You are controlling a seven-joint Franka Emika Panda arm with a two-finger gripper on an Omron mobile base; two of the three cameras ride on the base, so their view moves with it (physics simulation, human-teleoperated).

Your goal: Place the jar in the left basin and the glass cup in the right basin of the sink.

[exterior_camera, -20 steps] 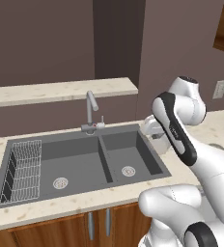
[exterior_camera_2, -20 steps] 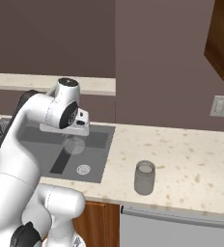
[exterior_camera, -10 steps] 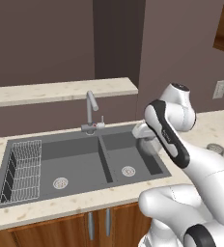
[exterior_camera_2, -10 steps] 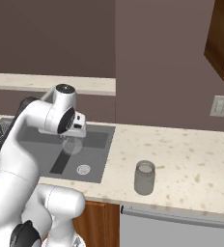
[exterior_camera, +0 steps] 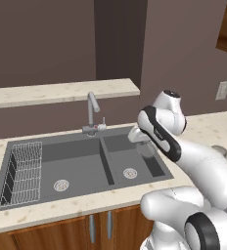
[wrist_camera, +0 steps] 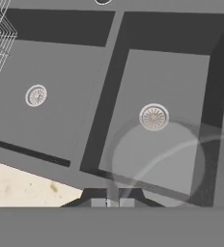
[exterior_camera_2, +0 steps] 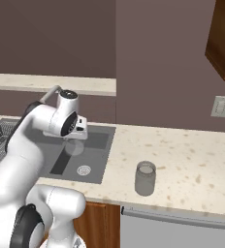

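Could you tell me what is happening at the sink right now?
The arm's gripper is shut on the glass cup and holds it above the right basin of the sink. The cup has not been set down yet. The jar stands on the counter to the right of the sink, untouched. The left basin holds only its wire rack.

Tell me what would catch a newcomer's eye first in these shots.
The white arm reaching over the sink, its gripper shut on the pale glass cup above the right basin. Next, the smoky jar standing alone on the speckled counter, right of the sink.
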